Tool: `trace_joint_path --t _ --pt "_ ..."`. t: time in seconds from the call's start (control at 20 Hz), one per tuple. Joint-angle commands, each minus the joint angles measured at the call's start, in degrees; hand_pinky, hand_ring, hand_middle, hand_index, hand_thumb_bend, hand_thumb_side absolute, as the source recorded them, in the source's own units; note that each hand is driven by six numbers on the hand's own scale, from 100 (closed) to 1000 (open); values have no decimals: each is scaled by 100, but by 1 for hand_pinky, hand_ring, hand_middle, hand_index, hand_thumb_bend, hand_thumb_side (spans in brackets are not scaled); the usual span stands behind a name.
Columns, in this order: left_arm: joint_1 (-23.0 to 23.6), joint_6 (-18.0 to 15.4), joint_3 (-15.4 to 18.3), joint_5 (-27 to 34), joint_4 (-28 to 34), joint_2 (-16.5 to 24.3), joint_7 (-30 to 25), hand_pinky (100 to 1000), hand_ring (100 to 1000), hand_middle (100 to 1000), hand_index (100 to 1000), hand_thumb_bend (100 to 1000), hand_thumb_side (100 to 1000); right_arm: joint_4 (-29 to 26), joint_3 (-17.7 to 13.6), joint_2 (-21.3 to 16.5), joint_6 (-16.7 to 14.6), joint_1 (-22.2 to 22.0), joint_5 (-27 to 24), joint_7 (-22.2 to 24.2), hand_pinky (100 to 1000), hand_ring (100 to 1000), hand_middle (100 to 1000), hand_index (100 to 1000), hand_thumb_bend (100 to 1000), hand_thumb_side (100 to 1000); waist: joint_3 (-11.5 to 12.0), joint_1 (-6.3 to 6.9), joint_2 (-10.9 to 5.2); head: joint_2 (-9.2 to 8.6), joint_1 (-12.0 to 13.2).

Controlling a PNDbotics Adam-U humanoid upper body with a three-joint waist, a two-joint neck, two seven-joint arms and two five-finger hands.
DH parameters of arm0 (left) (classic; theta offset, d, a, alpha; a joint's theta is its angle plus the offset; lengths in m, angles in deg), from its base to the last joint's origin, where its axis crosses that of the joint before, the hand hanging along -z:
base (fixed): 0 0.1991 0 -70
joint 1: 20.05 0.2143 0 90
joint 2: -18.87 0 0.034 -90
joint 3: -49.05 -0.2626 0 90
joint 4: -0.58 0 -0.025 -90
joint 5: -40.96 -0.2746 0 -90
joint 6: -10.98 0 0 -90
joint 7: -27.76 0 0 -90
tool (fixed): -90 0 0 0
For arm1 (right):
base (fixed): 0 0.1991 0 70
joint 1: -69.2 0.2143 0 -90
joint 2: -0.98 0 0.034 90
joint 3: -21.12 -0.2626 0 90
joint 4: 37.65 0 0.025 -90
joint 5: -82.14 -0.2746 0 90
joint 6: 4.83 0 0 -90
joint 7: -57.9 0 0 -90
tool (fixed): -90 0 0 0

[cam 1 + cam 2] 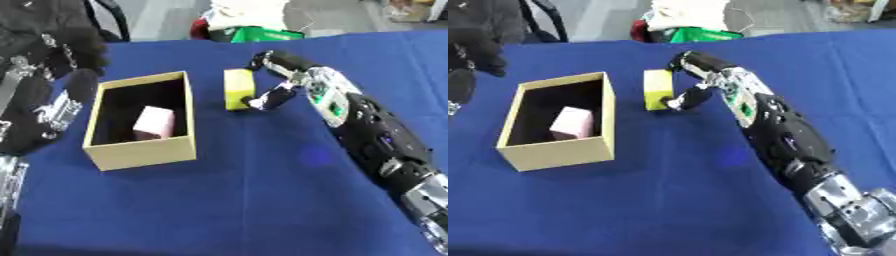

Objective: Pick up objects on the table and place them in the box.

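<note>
A tan cardboard box point(140, 152) stands open on the blue table, left of centre. A pink block point(154, 123) lies inside it. Just right of the box a yellow block point(237, 88) stands upright on the cloth. My right hand point(278, 80) reaches in from the lower right and is curled round the yellow block, fingers over its top right and thumb at its lower right side. My left arm point(52, 107) hangs at the left edge beside the box; its hand is raised above the table.
The blue tablecloth point(262, 200) covers the whole table. Beyond the far edge lie a green item point(262, 34) and white material point(249, 12). A dark chair frame point(109, 17) stands at the back left.
</note>
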Motion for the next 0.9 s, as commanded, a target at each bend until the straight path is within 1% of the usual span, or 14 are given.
trace_joint_path --t 0.05,0.25,0.5,0.7,0.9 --pt "-52 -3 53 -7 67 103 6 643 670 664 835 329 635 -432 65 -89 0 169 -193 -19 864 812 728 583 253 362 8 -22 -123 -17 -5" --pt "-73 -5 35 4 82 102 -6 643 670 663 835 330 631 -798 159 -47 23 292 -377 86 868 814 732 585 250 367 37 -39 -157 -14 -47" --pt "-108 -10 9 35 125 83 -26 643 671 663 834 333 627 -1082 228 61 66 472 -535 142 871 815 733 587 249 370 102 -60 -202 -17 -99" --pt "-132 -13 -14 65 167 70 -51 643 671 663 834 335 625 -1225 335 196 54 585 -681 258 872 816 735 590 247 376 159 -64 -220 -9 -142" --pt "-160 -18 -45 106 213 31 -84 644 671 663 834 336 622 -1209 434 424 13 674 -740 432 874 818 739 590 245 384 260 -49 -226 -15 -214"
